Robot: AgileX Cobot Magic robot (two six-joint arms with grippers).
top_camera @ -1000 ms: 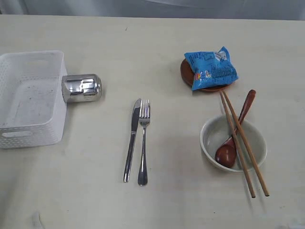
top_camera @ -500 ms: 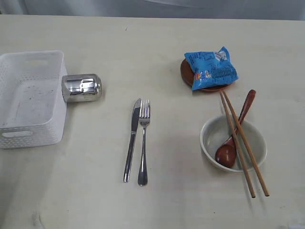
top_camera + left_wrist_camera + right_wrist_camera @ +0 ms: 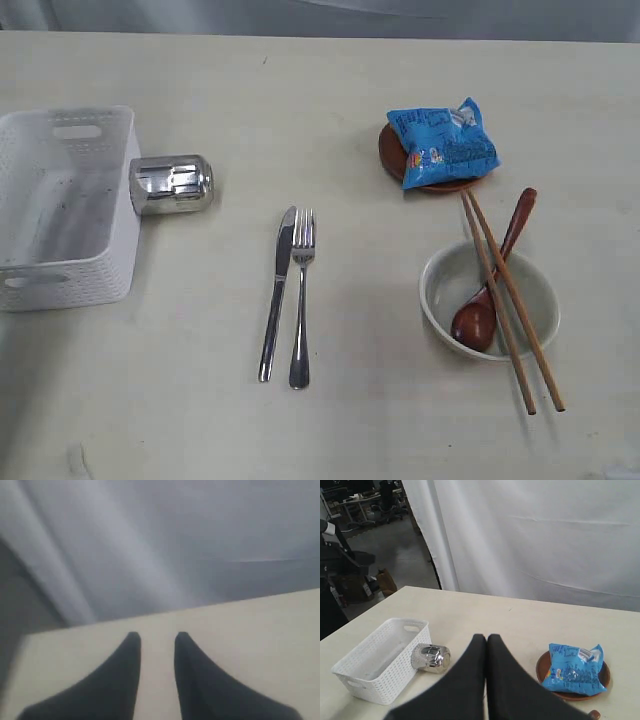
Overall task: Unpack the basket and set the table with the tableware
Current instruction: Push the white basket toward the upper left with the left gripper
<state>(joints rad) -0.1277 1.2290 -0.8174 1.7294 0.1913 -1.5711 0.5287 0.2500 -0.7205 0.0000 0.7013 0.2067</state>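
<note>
Basket [image 3: 60, 285] unmoved; far cut-out [image 3: 77, 131] still shows

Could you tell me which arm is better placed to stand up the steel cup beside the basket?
Probably the left: the cup lies on the left side, beside the basket, and the left tool is parted and empty; the right tool is shut.

Lab, white curtain [image 3: 545, 545], desks [image 3: 351, 502], office chair [image 3: 387, 497]
</note>
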